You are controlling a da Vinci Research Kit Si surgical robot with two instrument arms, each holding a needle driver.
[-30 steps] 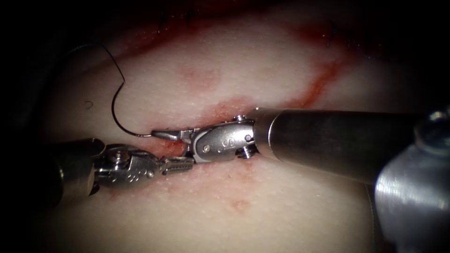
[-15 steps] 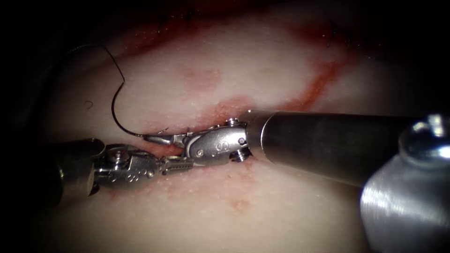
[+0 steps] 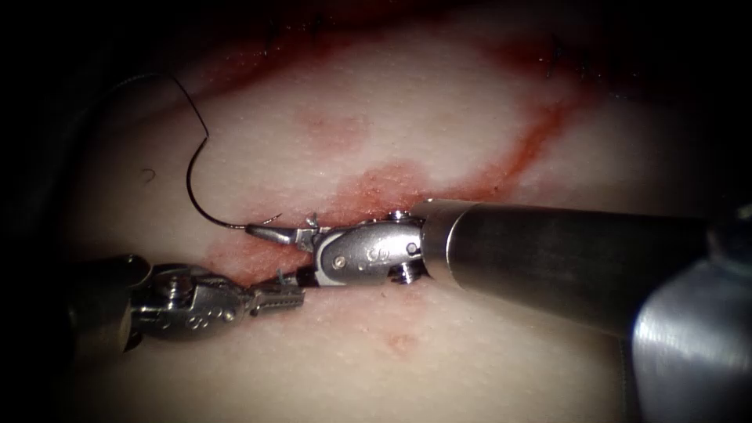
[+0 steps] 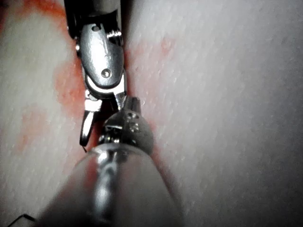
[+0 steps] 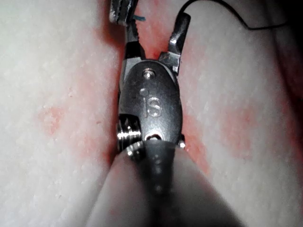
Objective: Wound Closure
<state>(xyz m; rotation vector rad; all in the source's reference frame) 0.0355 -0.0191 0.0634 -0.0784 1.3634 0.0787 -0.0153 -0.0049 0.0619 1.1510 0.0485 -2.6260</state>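
Observation:
The tissue (image 3: 439, 102) has a red cut (image 3: 517, 153) running from upper right down to the tools. My right tool (image 3: 268, 252) comes in low across the cut with its jaws open and nothing between them (image 5: 156, 29). A thin dark curved needle (image 3: 190, 188) lies on the tissue left of the cut. Its lower end meets the tip of the right tool's upper jaw, and I cannot tell whether it is in the tissue. Black thread (image 3: 184, 92) runs up and left from the needle's other end. My left tool (image 3: 286, 296) sits just below the right tool's jaws (image 4: 131, 105).
Red fluid (image 3: 376, 184) stains the tissue around the cut. Dark stitches (image 3: 556, 51) sit at the cut's far upper end. The right tool's thick shaft (image 3: 564, 251) crosses the picture's right half. A short thread end (image 3: 147, 174) lies at the far left.
The left tool has drawn back down and to the left, away from the right tool's jaws. The right tool pushed a little left, then settled slightly lower. The needle has hardly moved.

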